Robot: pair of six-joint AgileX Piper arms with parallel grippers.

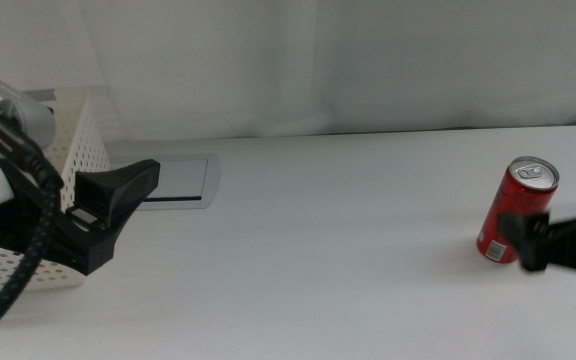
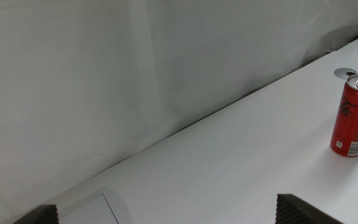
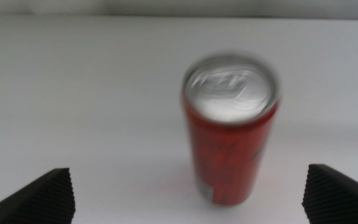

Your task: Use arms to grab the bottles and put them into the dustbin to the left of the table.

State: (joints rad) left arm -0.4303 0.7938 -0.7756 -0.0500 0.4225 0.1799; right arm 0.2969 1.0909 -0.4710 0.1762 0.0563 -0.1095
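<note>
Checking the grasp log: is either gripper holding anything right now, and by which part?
Nothing is held. The right gripper is open, short of the upright red can; the left gripper, open, is beside the dustbin.

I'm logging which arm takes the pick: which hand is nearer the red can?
Right. The right hand, jaws open, sits just beside the red can; the left hand, also open, is far across the table by the dustbin.

L arm (image 1: 8, 120): light grey-white casing, thick black braided cable (image 1: 18, 270), black forked left gripper (image 1: 118, 205). R arm: black right gripper (image 1: 543, 240), matte, angular.
</note>
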